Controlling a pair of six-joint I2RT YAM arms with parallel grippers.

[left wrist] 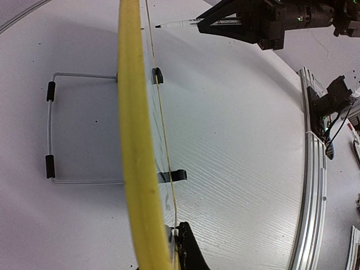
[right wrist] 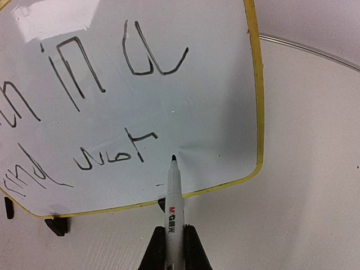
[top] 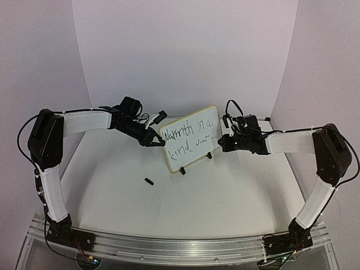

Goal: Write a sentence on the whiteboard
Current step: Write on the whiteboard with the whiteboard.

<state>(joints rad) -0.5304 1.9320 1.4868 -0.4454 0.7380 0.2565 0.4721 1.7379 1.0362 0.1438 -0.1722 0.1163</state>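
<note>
Looks partway through last word of the sentence point(top: 188, 134). Clamping marker point(right wrist: 174, 197) in right hand point(right wrist: 174, 239), pinching whiteboard point(right wrist: 219, 107) edge with left hand point(top: 153, 139). Needs light strokes next.

The whiteboard point(top: 191, 139) is white with a pale yellow rim point(right wrist: 257, 101), and the sentence point(top: 185, 130) on it is in black strokes. Its clip feet point(right wrist: 56, 225) are black. Its wire stand point(left wrist: 84, 75) is grey with black sleeves. The marker point(right wrist: 174, 208) is white with a black tip and red and black print. The left arm point(top: 84, 121) and right arm point(top: 289, 143) have white links and black joints. The left gripper point(top: 153, 138) and right gripper point(top: 224, 140) are black. At seven o'clock from the board, a small black cap point(top: 149, 181) lies on the white table point(top: 225, 191). The rail point(top: 180, 247) at six o'clock is silver.
</note>
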